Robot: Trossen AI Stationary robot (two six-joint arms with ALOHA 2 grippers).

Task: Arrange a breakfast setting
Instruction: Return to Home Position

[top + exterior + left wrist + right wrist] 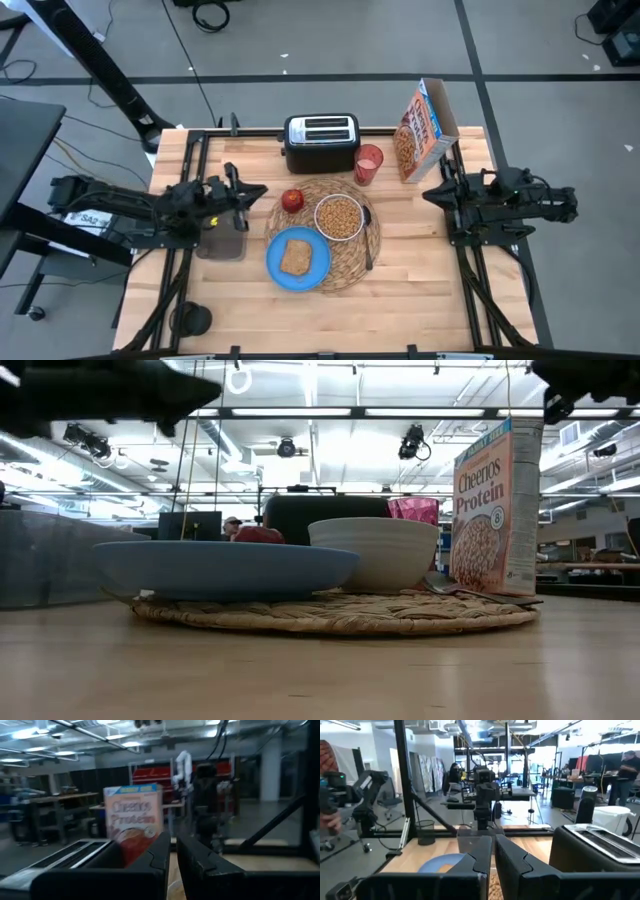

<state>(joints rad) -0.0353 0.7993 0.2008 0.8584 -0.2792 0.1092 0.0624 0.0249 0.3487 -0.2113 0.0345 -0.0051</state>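
A round straw placemat [352, 262] lies mid-table. On it rest a blue plate [276, 268] bearing a toast slice [296, 256], a white bowl [339, 217] of cereal, a red apple [292, 201] and a dark spoon [368, 250]. A translucent red cup [368, 163] and the Cheerios box [425, 130] stand upright behind the mat. My left gripper [262, 190] hovers left of the apple, shut and holding nothing. My right gripper [428, 193] hovers right of the mat, shut and holding nothing. Both point roughly level, at each other.
A black-and-silver toaster [321, 142] stands at the far edge behind the mat. A grey tray [222, 240] lies under the left arm, left of the plate. Bare wood stretches along the near edge. In the right wrist view a person sits in the room beyond.
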